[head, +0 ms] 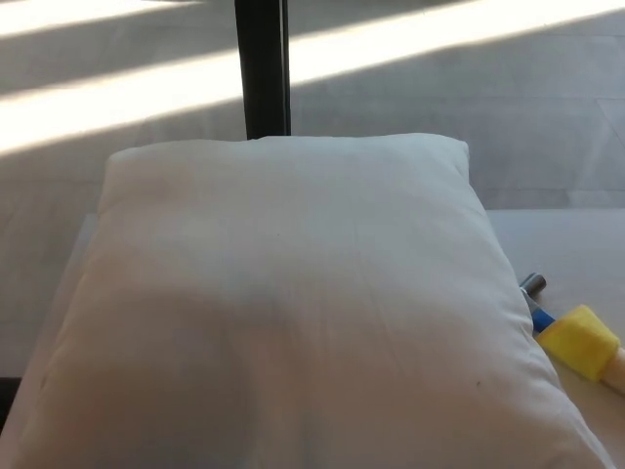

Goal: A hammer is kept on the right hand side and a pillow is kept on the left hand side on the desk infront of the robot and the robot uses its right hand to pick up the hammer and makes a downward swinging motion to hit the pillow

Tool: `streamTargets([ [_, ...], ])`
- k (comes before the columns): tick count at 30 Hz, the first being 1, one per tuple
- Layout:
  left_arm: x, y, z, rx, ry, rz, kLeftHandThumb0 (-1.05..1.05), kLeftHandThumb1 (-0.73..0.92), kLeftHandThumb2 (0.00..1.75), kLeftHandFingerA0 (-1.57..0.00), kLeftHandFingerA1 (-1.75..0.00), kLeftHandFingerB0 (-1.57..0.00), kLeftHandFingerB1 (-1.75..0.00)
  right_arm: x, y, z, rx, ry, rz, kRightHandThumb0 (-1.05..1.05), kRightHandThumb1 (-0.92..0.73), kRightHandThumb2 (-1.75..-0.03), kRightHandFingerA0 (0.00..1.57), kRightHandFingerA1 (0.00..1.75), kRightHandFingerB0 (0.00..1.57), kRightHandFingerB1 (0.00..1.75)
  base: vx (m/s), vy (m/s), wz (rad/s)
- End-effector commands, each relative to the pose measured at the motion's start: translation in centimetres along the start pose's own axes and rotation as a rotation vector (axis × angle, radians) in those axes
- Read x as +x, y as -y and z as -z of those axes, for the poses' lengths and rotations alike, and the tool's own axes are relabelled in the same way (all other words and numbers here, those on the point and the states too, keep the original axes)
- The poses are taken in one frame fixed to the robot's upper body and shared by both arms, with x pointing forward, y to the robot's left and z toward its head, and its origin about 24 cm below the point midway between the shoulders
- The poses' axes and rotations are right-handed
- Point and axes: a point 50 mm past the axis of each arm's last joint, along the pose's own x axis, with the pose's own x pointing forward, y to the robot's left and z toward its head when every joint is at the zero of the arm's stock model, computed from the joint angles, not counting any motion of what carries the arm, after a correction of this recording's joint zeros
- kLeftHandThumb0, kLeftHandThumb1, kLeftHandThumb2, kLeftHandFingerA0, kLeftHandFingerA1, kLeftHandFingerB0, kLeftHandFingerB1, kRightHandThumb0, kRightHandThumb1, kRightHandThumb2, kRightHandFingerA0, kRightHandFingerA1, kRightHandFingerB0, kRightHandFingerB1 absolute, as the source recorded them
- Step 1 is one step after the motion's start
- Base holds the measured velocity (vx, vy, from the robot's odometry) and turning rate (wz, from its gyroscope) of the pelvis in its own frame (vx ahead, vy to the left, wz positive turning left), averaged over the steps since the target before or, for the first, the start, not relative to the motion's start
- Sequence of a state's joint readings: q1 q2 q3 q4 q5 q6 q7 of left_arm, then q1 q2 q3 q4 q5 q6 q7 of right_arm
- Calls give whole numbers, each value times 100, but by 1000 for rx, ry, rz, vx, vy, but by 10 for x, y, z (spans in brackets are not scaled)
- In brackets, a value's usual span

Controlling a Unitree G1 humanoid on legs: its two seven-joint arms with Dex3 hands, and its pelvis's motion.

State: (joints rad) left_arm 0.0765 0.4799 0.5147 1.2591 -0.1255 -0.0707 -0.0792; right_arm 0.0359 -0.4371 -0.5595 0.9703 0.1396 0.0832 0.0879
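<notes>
Presently, no fingers are recorded: neither the left nor the right hand appears in the head view, so how far either is open, and whether anything is held, cannot be told. Nearest where the right hand would be expected to enter, the hammer point(576, 337) is noted at the right edge of the picture, lying on the pale desk point(576, 244) just beside the pillow's right border. Only part of it is shown: a yellow block, a short blue section and a small dark metallic end, with a pale piece running off the frame; which part is head and which handle cannot be settled. The white pillow point(293, 303) is seen to fill most of the view, lying flat on the left and centre of the desk, its surface smooth and undented. Beyond it, a dark vertical post point(262, 68) and a sunlit grey floor point(117, 98) are observed. The step in hand is judged to be the very start, with the pick-up not yet made. For the next move, the right hand would need to be brought in from the right, lowered over the hammer's handle and closed firmly, clear of the pillow edge.
</notes>
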Motion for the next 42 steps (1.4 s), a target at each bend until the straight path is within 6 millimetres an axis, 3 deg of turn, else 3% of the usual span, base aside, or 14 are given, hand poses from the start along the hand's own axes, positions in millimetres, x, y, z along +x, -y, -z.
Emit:
streamTargets([
  [1,0,-5,-7,-68,29,-7,-51,73,62,-77,-64,-65,-61,-1,28,-18,297,27,114,-50,-62,-87,0,25,0,15,0,0,0],
  [2,1,-5,-7,-59,31,-6,-51,74,62,-81,-65,-63,-58,-2,32,-24,359,46,145,-46,-76,-64,0,29,0,23,0,0,0],
  [6,1,-4,-8,-47,35,-5,-52,73,62,-81,-65,-61,-55,-3,46,-57,562,74,297,-53,-64,-77,6,47,5,22,0,0,0],
  [9,1,-5,-6,-72,24,-9,-52,71,61,-84,-64,-59,-52,-4,50,-84,602,205,232,-55,-68,-87,0,8,0,2,0,0,0],
  [15,1,-4,-8,-44,39,-5,-53,72,61,-83,-66,-65,-59,-22,37,-151,611,512,109,-67,-77,-65,0,2,0,17,0,0,0],
  [16,1,-4,-8,-59,42,-2,-52,72,62,-82,-65,-63,-58,-32,28,-174,554,630,62,-89,-66,-95,0,3,4,6,0,0,0],
  [20,1,-4,-6,-103,27,-11,-50,71,61,-86,-68,-64,-59,-73,-2,-218,222,913,-87,-78,-64,-99,2,20,6,20,0,0,0],
  [21,0,-4,-6,-62,36,-1,-51,73,62,-82,-67,-62,-59,-90,-17,-232,100,980,-131,-69,-78,-65,3,24,8,22,0,0,0],
  [23,0,-4,-4,-50,24,-4,-52,73,62,-80,-62,-61,-55,-106,-33,-243,-33,1049,-191,-80,-60,-100,2,23,5,24,0,0,0],
  [31,0,-5,-3,-65,27,6,-52,74,62,-79,-62,-56,-52,-125,-88,-250,-468,1118,-346,-94,-60,-94,0,7,9,24,0,0,0],
  [32,0,-4,-3,-53,23,1,-50,75,62,-79,-60,-56,-51,-124,-95,-248,-500,1107,-359,-85,-67,-61,0,24,14,27,0,0,0],
  [34,0,-4,-4,-65,23,-10,-50,74,62,-81,-63,-59,-53,-125,-107,-244,-618,1111,-349,-87,-69,-62,0,30,13,28,0,0,0],
  [35,0,-4,-4,-65,26,-10,-53,73,62,-80,-62,-57,-53,-124,-114,-240,-672,1111,-346,-90,-55,-95,8,12,11,33,0,0,0],
  [42,-1,-6,2,-69,15,4,-51,73,61,-80,-63,-59,-54,-117,-148,-214,-975,1069,-361,-82,-49,-94,0,21,10,32,0,0,0],
])
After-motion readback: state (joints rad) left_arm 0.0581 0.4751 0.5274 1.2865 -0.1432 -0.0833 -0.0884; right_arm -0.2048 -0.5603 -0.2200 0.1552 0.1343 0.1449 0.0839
